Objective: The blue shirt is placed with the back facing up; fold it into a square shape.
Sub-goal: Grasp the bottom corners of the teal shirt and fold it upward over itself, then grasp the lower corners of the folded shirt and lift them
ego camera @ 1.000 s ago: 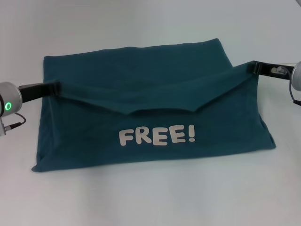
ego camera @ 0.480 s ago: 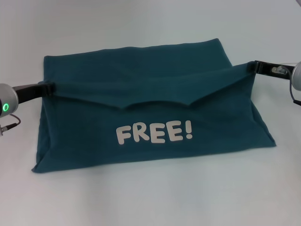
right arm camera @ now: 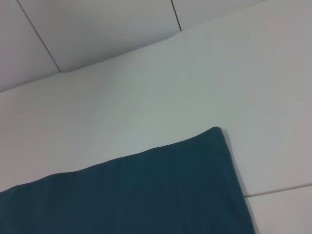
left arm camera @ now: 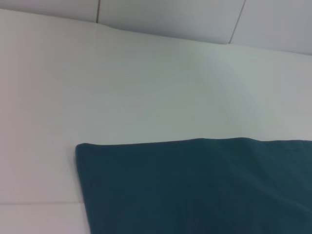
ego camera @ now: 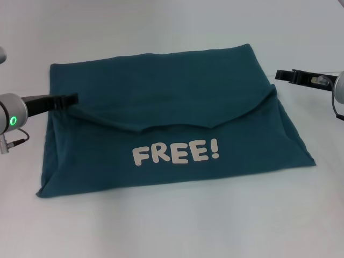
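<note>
One blue shirt (ego camera: 172, 123), white table (ego camera: 172, 226), pale panelled wall (left arm camera: 170, 19)

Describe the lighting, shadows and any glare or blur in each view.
Head view: soft, even light; the blue shirt casts only a faint shadow along its near edge; white lettering reads sharply; no glare. Left wrist view: the shirt's corner looks soft-edged and dim. Right wrist view: the same diffuse light, a thin shadow beside the shirt's edge.

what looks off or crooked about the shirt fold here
The folded-up flap of the blue shirt has an uneven top edge that dips in the middle above the "FREE!" lettering, and its lower right corner flares outward. No damage shows.
</note>
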`<state>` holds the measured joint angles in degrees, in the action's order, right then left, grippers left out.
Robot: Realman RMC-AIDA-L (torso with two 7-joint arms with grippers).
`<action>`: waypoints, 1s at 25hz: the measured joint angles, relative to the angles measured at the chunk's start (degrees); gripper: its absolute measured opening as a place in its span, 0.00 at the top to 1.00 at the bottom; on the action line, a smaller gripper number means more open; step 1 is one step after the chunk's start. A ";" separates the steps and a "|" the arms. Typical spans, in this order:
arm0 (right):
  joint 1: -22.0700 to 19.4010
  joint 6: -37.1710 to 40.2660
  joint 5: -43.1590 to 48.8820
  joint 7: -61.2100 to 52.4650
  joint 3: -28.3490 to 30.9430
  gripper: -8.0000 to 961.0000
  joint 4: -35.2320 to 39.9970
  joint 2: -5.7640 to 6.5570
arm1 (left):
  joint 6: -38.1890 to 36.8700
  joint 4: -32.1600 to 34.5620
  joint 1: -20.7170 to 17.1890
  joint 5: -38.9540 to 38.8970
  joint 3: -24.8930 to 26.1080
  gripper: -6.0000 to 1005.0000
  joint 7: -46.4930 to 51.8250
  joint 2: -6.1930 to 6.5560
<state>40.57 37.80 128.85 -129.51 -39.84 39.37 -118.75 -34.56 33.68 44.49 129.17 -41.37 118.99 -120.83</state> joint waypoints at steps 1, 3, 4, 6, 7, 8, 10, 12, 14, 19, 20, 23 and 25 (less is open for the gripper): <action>-0.08 0.20 0.00 0.01 0.00 0.52 0.02 0.02 | -0.02 -0.01 0.01 0.00 -0.02 0.44 0.00 0.08; -0.26 0.61 0.00 0.04 -0.03 0.43 0.21 0.06 | -0.22 -0.02 -0.08 0.00 0.05 0.36 0.01 0.30; -0.38 1.03 0.00 0.11 -0.07 0.39 0.30 0.09 | -0.53 -0.02 -0.20 -0.01 0.15 0.32 0.02 0.46; -0.55 1.97 0.00 0.19 -0.07 0.31 0.55 0.18 | -2.25 0.19 -0.79 -0.02 0.54 0.25 0.13 0.95; -0.59 2.73 0.00 0.19 0.02 0.27 0.58 0.28 | -3.45 0.39 -1.14 -0.02 0.63 0.21 0.28 1.26; -0.66 3.50 0.00 0.13 0.14 0.24 0.62 0.44 | -4.60 0.59 -1.52 -0.02 0.69 0.17 0.49 1.53; -0.88 5.57 0.00 -0.17 0.32 0.18 0.73 0.81 | -8.31 2.34 -3.23 0.01 0.74 0.15 1.79 2.21; -1.40 7.99 0.11 -0.82 0.34 0.13 1.23 1.31 | -11.68 4.85 -5.17 0.02 0.78 0.13 3.18 2.45; -2.21 9.80 0.37 -1.51 0.32 0.08 2.33 1.56 | -15.51 8.63 -7.52 0.04 0.82 0.12 4.70 2.51; -5.72 17.14 0.42 -4.14 0.26 0.04 10.11 1.72 | -28.16 17.62 -12.37 0.15 0.85 0.07 9.02 3.17; -6.23 18.78 0.52 -4.87 0.27 0.04 11.53 1.88 | -30.80 18.97 -12.97 0.62 0.86 0.07 10.35 3.44; -7.36 22.43 0.58 -6.76 0.31 0.04 14.45 2.57 | -37.20 22.12 -13.60 5.01 0.87 0.07 16.40 3.97; -7.98 25.20 0.60 -8.44 0.27 0.04 16.44 3.28 | -41.77 23.29 -12.57 11.89 0.59 0.07 23.52 4.22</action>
<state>32.59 63.01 129.46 -137.96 -39.57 55.81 -115.46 -76.34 56.98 31.92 141.06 -40.78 142.51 -116.61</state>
